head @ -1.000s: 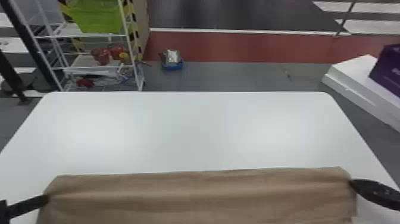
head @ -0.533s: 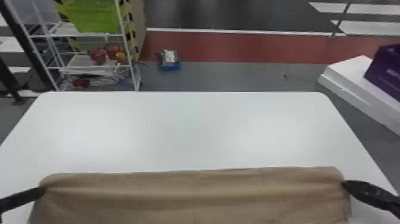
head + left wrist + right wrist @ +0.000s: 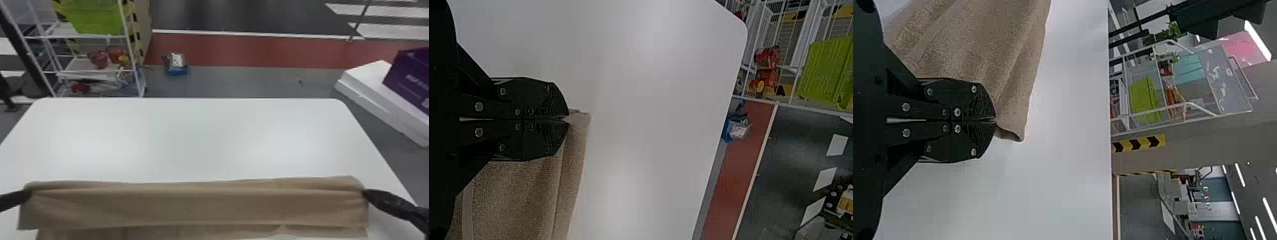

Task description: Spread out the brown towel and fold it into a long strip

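Pinching a brown towel (image 3: 198, 206) at opposite ends, the left gripper (image 3: 28, 195) and right gripper (image 3: 367, 193) of a two-armed robot span the near part of a white table (image 3: 198, 137) in the head view. The cloth runs between them as a broad band, its far edge nearly straight, with shallow creases fanning inward from each grip. Along the band's near side, another layer of the same fabric shows beneath, wavy toward the robot's right. In the left wrist view, the black fingers of the left gripper (image 3: 566, 119) are pressed together on a corner of the towel; in the right wrist view, those of the right gripper (image 3: 995, 120) close on its edge, beside a loosely curled corner. Past the table's far left stands a white wire rack (image 3: 127, 51) bearing a bright green bin (image 3: 95, 16) and, lower down, red items (image 3: 99, 59). A small blue container (image 3: 177, 70) sits on the floor beyond the table, while to the far right a purple box (image 3: 410, 79) rests on a white slab-like object (image 3: 367, 84).
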Robot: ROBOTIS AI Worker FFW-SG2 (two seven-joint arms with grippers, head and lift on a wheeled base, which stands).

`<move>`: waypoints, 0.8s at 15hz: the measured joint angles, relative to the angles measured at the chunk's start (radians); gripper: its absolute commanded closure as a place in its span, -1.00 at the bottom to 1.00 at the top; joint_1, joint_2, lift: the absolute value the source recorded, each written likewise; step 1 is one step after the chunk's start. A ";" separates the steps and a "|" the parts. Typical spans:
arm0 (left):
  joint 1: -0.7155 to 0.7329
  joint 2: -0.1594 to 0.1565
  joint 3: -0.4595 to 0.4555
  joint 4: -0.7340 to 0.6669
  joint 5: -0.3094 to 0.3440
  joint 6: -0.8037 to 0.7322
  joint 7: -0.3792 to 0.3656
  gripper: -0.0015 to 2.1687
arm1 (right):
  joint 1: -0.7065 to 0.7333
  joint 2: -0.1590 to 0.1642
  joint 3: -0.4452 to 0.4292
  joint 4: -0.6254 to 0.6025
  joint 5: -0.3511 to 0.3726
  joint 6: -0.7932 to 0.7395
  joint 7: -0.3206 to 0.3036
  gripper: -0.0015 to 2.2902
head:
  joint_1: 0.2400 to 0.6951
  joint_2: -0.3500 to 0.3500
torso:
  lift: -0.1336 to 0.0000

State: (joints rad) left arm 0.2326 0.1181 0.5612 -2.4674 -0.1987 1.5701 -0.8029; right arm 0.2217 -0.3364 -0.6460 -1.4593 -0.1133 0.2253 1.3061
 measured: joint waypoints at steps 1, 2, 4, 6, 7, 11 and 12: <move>-0.001 0.001 -0.001 0.001 -0.002 0.000 0.001 0.47 | -0.002 -0.001 0.003 0.004 0.001 -0.001 -0.003 0.23 | 1.00 -0.17 | -0.84; -0.001 0.002 -0.001 0.002 -0.004 0.000 0.002 0.47 | -0.004 -0.002 0.007 0.008 0.004 -0.002 -0.005 0.23 | 1.00 -0.16 | -0.84; -0.002 0.006 -0.012 0.010 -0.018 0.000 0.002 0.47 | -0.008 -0.002 0.013 0.012 0.008 -0.003 -0.008 0.23 | 1.00 -0.15 | -0.84; -0.004 0.010 -0.024 0.021 -0.035 0.000 0.000 0.47 | -0.012 -0.003 0.015 0.014 0.010 -0.006 -0.008 0.23 | 1.00 -0.14 | -0.84; -0.007 0.012 -0.025 0.024 -0.038 0.000 -0.002 0.47 | -0.014 -0.003 0.015 0.014 0.010 -0.004 -0.008 0.23 | 1.00 -0.14 | -0.84; -0.015 0.036 -0.036 0.026 -0.054 0.000 -0.012 0.47 | -0.019 -0.008 0.014 0.010 0.007 0.017 -0.006 0.23 | 1.00 -0.13 | -0.84; -0.015 0.046 -0.052 0.030 -0.075 0.000 -0.015 0.47 | -0.020 -0.009 0.015 0.010 0.009 0.016 -0.007 0.23 | 1.00 -0.12 | -0.84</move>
State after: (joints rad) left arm 0.2176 0.1644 0.5090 -2.4371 -0.2733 1.5701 -0.8180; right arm 0.2015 -0.3456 -0.6314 -1.4493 -0.1042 0.2411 1.2993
